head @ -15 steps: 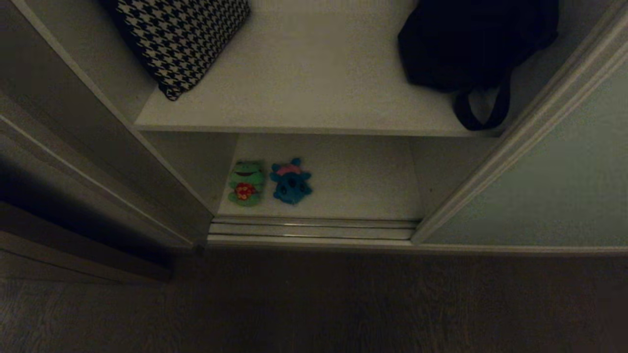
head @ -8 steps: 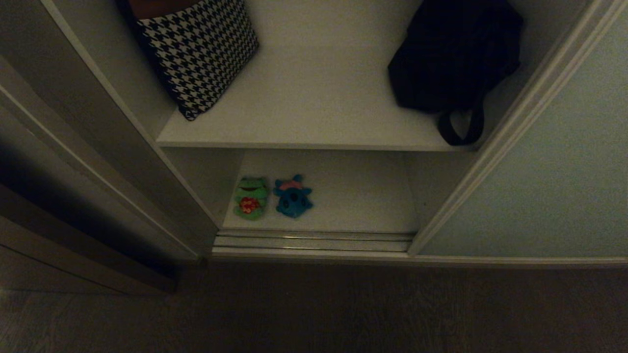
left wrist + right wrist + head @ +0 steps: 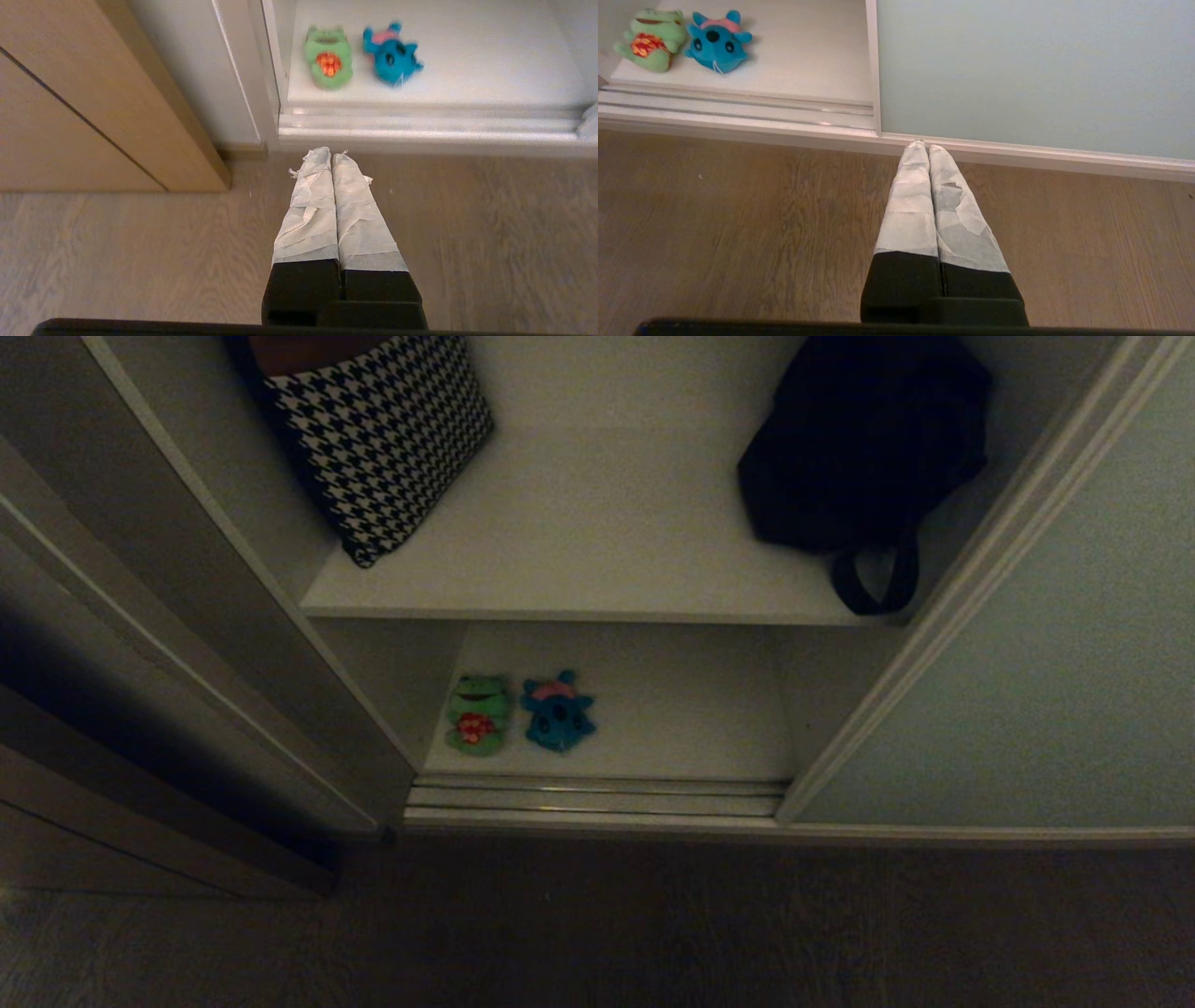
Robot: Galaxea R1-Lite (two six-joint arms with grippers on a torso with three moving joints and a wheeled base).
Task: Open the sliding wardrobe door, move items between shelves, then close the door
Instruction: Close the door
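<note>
The pale grey-green matte sliding wardrobe door (image 3: 1046,653) stands slid aside at 3 o'clock, and on the off-white bottom shelf (image 3: 691,709) the small green plush frog with a red patch (image 3: 477,713) lies just beside the teal-blue plush animal with a pink belly (image 3: 557,712), at 9 o'clock of it. Above, on the upper shelf (image 3: 597,523), a black-and-white houndstooth cloth (image 3: 383,429) sits at 10 o'clock and a black strapped bag (image 3: 859,448) at 2 o'clock. The left gripper (image 3: 331,156) and right gripper (image 3: 923,148) both hang over the wooden floor (image 3: 738,210) before the wardrobe, jaws clenched on nothing.

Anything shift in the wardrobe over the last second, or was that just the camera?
Only the camera: the head view tilted, sliding the whole scene down the picture. The green frog and blue toy lie side by side on the lower shelf as before; the sliding wardrobe door stays open.
</note>
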